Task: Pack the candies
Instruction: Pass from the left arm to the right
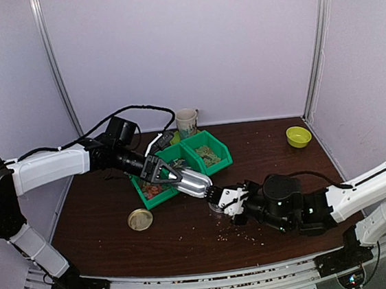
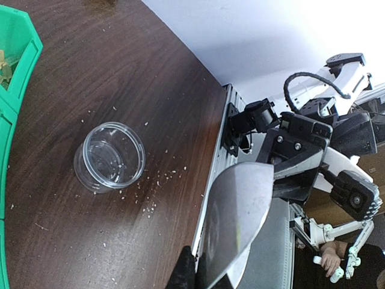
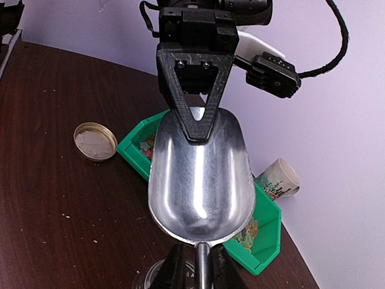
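Left pincer (image 1: 158, 170): clamped on the lip of the one metal scoop (image 1: 191, 183), which I hold tilted just in front of the bins.
Right pincer (image 1: 226, 199): up by the scoop's handle. Its fingers (image 3: 174, 268) are close together, and I cannot tell whether they grip anything.
Candies (image 1: 209, 157): lying in the green bins (image 1: 217, 168) at the back middle of the table (image 1: 285, 169). Tiny crumbs dot the wood nearer me.
Jar (image 2: 109, 158): one, clear, upright and open-mouthed, standing between the bins and the near edge, crumbs around it.
Edges: the paper cup (image 1: 186, 122) stands at the back wall just behind the bins. The yellow bowl (image 1: 298, 136) sits near the far right corner. The tan lid (image 1: 140, 220) lies in front of the bins, to the left.
Open room: bare wood runs between bins and bowl, and left of the lid.
Count: three green compartments that I can make out, one cup, one bowl, one lid, two arms.
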Robot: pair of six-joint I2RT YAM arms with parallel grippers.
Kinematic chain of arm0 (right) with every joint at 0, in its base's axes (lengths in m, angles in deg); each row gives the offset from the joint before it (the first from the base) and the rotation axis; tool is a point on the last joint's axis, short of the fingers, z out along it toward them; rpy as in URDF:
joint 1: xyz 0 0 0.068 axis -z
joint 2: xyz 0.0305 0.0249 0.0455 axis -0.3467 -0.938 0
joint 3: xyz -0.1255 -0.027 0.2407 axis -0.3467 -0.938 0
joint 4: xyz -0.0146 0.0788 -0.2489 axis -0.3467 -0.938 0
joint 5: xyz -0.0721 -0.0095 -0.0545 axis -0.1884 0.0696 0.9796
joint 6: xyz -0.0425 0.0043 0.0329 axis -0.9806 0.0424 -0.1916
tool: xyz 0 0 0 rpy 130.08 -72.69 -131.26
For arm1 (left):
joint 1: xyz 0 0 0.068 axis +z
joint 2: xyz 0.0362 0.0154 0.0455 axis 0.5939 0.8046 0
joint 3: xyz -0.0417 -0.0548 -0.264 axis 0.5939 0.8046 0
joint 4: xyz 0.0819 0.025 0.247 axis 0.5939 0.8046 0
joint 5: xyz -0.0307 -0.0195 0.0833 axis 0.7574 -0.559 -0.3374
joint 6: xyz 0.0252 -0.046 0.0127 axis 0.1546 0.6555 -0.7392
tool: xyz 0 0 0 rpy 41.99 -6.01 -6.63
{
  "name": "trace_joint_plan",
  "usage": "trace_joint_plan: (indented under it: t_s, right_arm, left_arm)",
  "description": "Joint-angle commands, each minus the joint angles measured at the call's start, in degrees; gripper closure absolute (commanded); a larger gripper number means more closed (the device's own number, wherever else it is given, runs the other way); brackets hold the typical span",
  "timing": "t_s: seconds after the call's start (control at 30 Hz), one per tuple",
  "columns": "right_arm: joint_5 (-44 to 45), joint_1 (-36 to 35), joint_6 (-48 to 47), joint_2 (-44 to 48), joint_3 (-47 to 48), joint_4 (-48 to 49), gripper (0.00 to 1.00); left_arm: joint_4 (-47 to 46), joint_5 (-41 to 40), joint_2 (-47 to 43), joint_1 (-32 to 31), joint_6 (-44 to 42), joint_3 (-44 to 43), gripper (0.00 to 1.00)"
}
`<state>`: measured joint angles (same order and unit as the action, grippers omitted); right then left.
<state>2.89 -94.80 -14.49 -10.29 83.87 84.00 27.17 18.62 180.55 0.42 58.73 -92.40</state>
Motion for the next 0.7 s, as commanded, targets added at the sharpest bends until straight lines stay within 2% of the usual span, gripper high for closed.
trace_joint_plan:
  t_s: [0.0,0.67]
  right_arm:
    - [-2.4,0.77,1.42,1.9,1.41,-0.89,0.85]
    - [-6.21,1.75,2.41,2.41,2.11,-0.72,0.88]
  left_arm:
    - [-0.98,2.6,-0.19,-0.46,-1.18,-0.76,1.0]
    - [-1.0,3.25,0.01,-1.09,-1.45,-0.85,1.0]
